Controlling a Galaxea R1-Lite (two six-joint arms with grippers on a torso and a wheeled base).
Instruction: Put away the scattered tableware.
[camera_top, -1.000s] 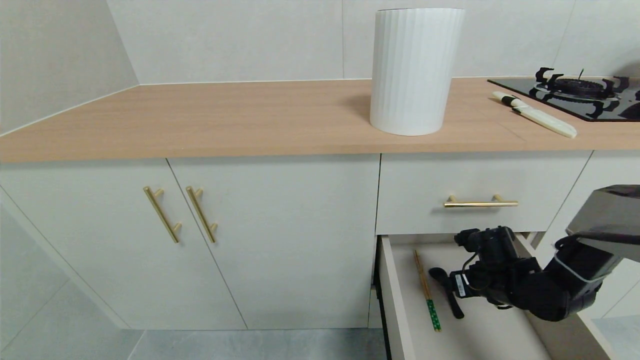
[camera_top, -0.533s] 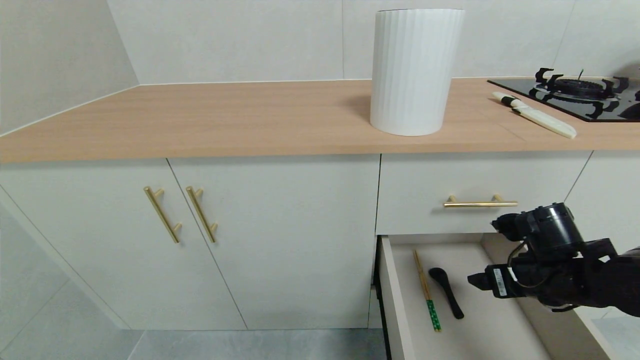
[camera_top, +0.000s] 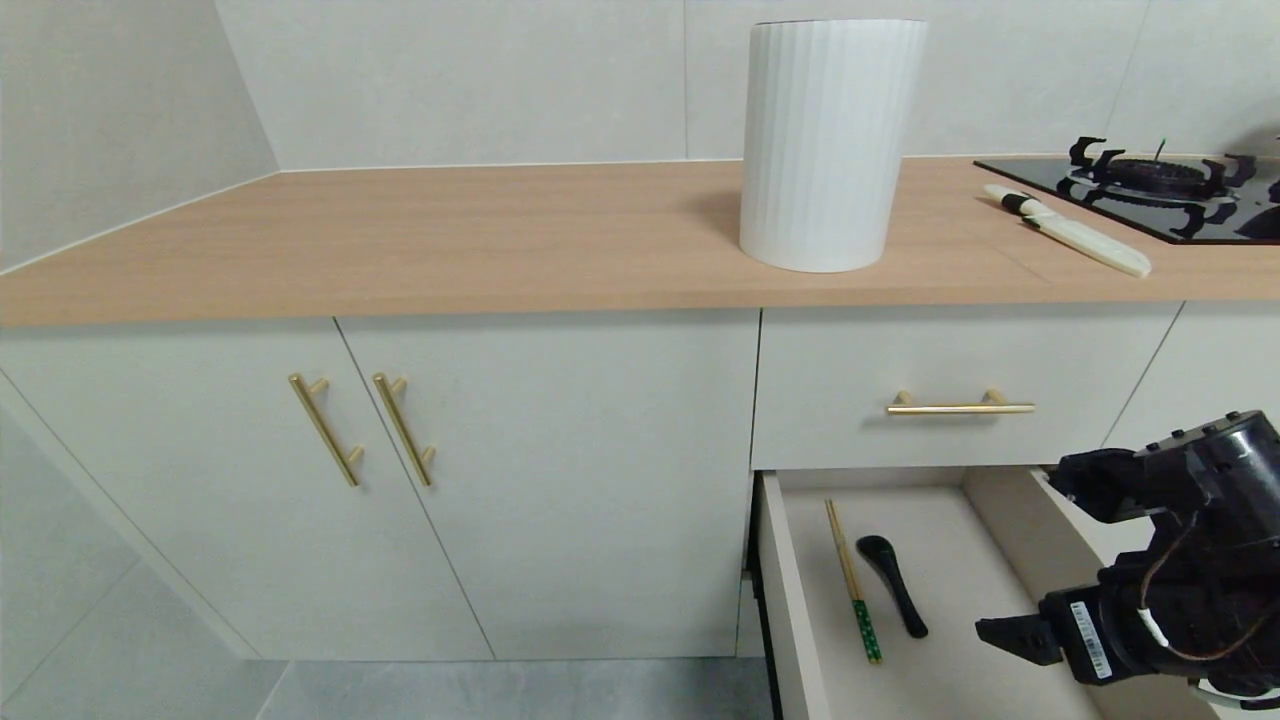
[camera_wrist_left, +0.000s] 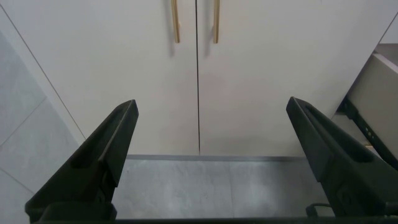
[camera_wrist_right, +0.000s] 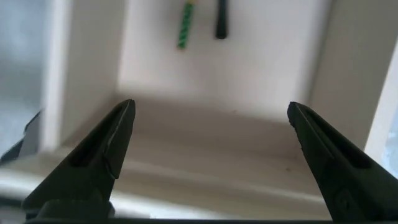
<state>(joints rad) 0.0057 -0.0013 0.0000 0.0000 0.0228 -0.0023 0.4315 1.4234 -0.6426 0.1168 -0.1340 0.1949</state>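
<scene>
Here, slim wooden chopsticks (camera_top: 851, 580) lie beside a rounded black spoon (camera_top: 895, 592).

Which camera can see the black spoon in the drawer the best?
The head view. There the whole black spoon lies flat in the open drawer, just beside the chopsticks. The right wrist view cuts it off at the picture's edge, catching part of its handle. The left wrist view faces the cabinet doors instead.

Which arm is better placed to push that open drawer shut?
Probably right: the right gripper hangs open at the drawer, whereas the left gripper faces the closed cabinet doors.
</scene>
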